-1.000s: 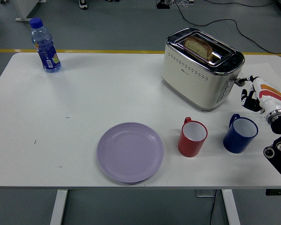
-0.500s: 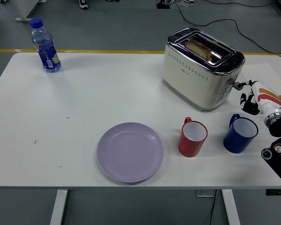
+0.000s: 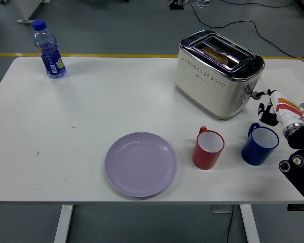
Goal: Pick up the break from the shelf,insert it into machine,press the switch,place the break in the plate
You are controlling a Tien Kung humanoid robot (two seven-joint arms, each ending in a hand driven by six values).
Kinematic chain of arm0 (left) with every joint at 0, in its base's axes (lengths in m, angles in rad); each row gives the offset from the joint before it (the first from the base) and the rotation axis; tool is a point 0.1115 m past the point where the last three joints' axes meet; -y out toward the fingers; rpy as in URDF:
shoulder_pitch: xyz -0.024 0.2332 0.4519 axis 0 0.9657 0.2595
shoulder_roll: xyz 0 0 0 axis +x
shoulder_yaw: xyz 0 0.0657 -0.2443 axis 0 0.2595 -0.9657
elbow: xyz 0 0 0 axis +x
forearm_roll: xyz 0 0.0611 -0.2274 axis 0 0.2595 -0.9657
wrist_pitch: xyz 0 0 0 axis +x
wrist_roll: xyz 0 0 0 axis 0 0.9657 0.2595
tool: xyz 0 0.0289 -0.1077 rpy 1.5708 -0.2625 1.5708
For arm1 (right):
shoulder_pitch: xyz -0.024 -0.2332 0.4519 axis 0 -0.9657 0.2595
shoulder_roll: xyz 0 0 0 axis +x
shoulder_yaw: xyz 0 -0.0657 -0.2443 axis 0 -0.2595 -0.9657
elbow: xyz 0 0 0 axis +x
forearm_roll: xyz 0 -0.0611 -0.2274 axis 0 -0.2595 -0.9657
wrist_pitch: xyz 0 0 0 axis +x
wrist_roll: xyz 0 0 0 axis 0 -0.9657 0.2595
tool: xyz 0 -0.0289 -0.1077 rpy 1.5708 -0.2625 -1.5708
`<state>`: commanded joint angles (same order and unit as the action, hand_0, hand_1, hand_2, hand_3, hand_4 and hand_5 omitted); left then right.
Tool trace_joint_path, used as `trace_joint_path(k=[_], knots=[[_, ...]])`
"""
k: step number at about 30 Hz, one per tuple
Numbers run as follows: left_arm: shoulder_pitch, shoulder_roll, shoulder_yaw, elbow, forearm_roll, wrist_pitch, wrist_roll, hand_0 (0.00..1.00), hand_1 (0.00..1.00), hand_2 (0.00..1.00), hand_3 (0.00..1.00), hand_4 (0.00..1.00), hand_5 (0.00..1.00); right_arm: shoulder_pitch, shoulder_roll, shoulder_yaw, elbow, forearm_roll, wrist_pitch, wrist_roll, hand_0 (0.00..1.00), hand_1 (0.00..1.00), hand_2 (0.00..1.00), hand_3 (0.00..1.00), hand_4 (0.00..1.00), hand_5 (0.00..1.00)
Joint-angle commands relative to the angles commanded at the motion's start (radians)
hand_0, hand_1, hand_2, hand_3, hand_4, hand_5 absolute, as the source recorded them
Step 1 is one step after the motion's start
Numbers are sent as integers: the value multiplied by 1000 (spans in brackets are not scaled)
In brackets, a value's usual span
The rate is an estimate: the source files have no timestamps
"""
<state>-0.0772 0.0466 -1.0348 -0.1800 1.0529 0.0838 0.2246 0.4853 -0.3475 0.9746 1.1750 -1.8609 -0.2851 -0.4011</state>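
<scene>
Far left on the white tabletop point(image 3: 91, 111): a clear water bottle point(image 3: 48, 49) with a blue cap, standing upright; its blue and yellow label is too small to read. Near centre: an empty lilac plate point(image 3: 141, 164). Just right of it stands a red mug point(image 3: 208, 148) with a white interior, then a blue mug point(image 3: 260, 145), the two apart. Far right of centre: a cream and chrome two-slot toaster point(image 3: 217, 74); small lettering on its side panel is illegible. A slice of brown bread point(image 3: 217, 54) sits low in one slot, only its crusted top edge showing. The right hand point(image 3: 271, 105), white with black fingers, is at the toaster's right end, one fingertip extended at the lever, the other fingers curled, holding nothing. The black forearm enters from the right edge.
</scene>
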Motion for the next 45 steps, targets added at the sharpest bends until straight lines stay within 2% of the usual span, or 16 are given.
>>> trace_joint_path(k=[27, 45], knots=[[-2, 1, 4, 0, 1, -2, 4, 687, 717, 724, 571, 314, 911, 19, 12, -15, -49, -4, 16, -9, 221, 2, 127, 711, 425, 2], [-2, 1, 4, 0, 4, -3, 5, 687, 716, 724, 570, 314, 910, -1, -18, 74, -20, -47, 19, -33, 221, 2, 127, 699, 425, 2]])
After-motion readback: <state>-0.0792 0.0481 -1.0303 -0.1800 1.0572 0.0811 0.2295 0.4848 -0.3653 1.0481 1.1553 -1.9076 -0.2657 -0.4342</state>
